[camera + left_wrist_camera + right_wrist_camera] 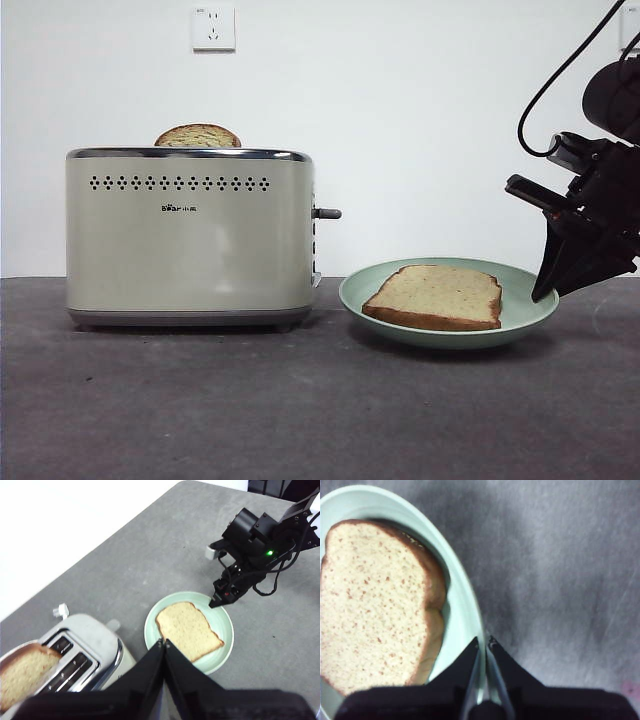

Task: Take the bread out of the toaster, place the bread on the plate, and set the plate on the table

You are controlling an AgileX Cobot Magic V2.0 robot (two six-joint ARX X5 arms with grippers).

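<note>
Bread [436,296] flat on plate [520,301], crust toward front.

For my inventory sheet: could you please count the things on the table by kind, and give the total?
Bread slices: 2, the bread lying on the plate and a second slice standing in the toaster
Toasters: 1, the toaster
Plates: 1, the plate, its rim pinched by the right gripper
Total: 4

Bread [436,296]: pale tan w/ fine speckles, brown crust. Plate [525,305]: plain mint green. Toaster [188,240]: cream, chrome top rim, row of dark diamond holes, sm. dark logo. Counter [250,400]: dark grey-brown matte.
</note>
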